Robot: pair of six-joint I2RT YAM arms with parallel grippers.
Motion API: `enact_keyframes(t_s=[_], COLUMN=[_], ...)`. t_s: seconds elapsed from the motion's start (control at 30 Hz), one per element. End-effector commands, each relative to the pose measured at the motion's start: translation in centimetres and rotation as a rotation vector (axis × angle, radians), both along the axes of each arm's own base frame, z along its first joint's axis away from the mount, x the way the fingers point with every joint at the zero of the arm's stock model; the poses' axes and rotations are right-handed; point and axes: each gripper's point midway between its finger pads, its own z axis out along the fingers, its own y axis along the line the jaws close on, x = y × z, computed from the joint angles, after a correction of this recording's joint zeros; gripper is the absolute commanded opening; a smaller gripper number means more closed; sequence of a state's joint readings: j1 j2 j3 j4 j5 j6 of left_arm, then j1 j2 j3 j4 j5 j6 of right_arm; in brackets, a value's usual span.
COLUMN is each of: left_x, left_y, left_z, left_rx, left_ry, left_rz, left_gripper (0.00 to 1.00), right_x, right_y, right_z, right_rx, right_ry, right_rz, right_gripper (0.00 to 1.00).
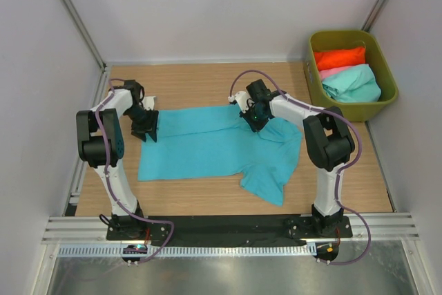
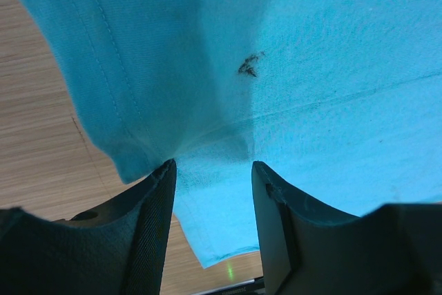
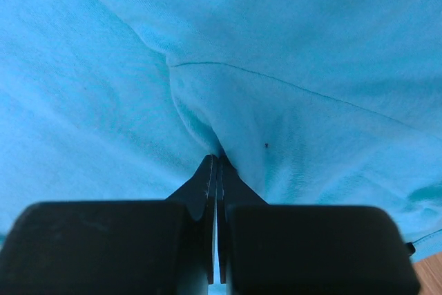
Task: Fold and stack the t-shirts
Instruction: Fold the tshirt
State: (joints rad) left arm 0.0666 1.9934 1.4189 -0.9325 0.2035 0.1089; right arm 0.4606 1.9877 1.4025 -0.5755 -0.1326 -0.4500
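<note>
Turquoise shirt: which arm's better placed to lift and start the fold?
Probably right. The right end effector is shut on a pinch of the turquoise shirt; the left end effector stands open at its edge.

ROBOTICS LAB, TEST CELL: Two white-and-black arms, the left arm (image 1: 93, 139) and the right arm (image 1: 324, 143), stand bolted to a black plate (image 1: 228, 227). It lies along an aluminium rail (image 1: 387, 229) at the near edge of a wood-grain table (image 1: 207, 84). Plain white panels (image 1: 221, 5) in metal framing (image 1: 74, 15) close the bench in on three sides. Purple cables (image 1: 105, 129) loop along each arm. A slotted cable duct (image 1: 228, 250) runs below the rail, above bare sheet metal (image 1: 228, 274). A turquoise shirt (image 1: 200, 146) lies spread on the table. Crumpled shirts (image 1: 352, 82) sit in an olive bin (image 1: 387, 74) at the far right corner.
</note>
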Motion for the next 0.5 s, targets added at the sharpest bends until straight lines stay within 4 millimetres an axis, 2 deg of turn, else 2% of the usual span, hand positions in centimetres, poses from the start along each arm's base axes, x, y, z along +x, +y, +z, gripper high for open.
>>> enact_keyframes(t_s=[0.0, 0.17, 0.47], left_x=[1.0, 1.1, 1.3], left_y=[0.1, 0.1, 0.1], left_z=[1.4, 1.5, 1.7], left_rx=[0.007, 0.009, 0.004], left_ry=[-0.063, -0.068, -0.074], left_rz=[-0.005, -0.003, -0.001], left_gripper=[0.49, 0.49, 0.49], right_x=[0.1, -1.9, -4.0], right_y=[0.4, 1.7, 2.5], right_z=[2.3, 3.9, 3.9], right_rx=[0.033, 0.089, 0.114], right_ry=[-0.028, 0.012, 0.066], right_rz=[0.0, 0.026, 0.066], right_gripper=[0.01, 0.01, 0.01])
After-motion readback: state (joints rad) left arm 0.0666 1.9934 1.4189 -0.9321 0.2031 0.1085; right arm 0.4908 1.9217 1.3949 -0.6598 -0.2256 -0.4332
